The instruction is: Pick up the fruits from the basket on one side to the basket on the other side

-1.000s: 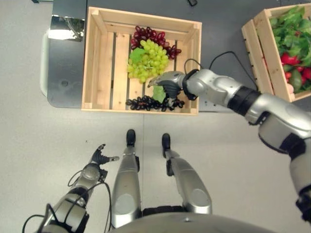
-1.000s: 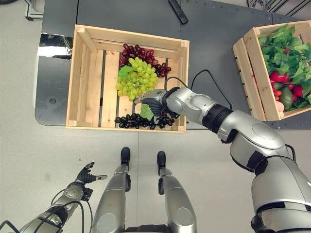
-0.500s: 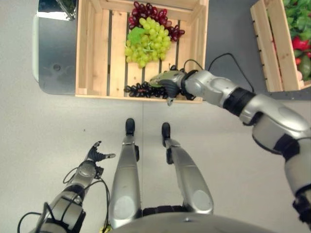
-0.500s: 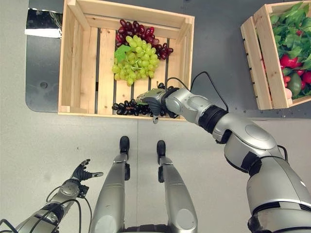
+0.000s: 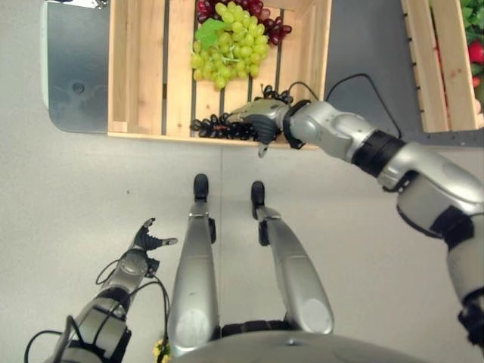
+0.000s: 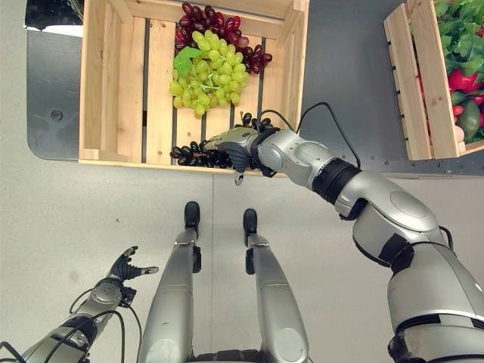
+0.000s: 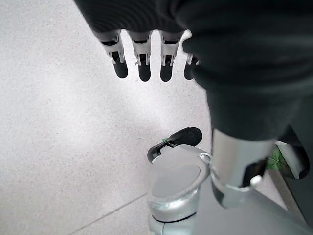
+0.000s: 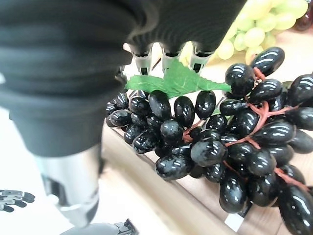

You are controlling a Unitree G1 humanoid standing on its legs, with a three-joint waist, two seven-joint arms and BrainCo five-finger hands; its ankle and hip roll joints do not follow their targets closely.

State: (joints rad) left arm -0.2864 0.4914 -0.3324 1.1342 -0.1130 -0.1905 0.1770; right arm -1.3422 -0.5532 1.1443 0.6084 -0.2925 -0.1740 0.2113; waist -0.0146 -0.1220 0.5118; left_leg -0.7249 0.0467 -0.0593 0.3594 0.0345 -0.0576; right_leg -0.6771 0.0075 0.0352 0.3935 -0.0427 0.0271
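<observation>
Left eye view: right hand [image 5: 261, 119] was at the near wall of the wooden crate [image 5: 136, 68], fingers open over the black grape bunch [image 5: 219, 126], which lay along that near wall. Green grapes [image 5: 231, 45] sat further back in the crate, red grapes [image 5: 265, 19] behind them at the far side. Second crate [image 5: 442, 68] was well apart on the right. Left hand [image 5: 145, 240] hung low at near left over the floor [image 5: 76, 197], fingers spread, holding nothing.

Right eye view: same layout; second crate held leafy greens [image 6: 454, 30] and red produce [image 6: 463, 79].

Left wrist view: fingers [image 7: 142, 68] straight over bare floor.

Right wrist view: fingers [image 8: 166, 58] came down into the black grapes beside a green leaf [image 8: 178, 81]; bunch rested on the crate's floor.
</observation>
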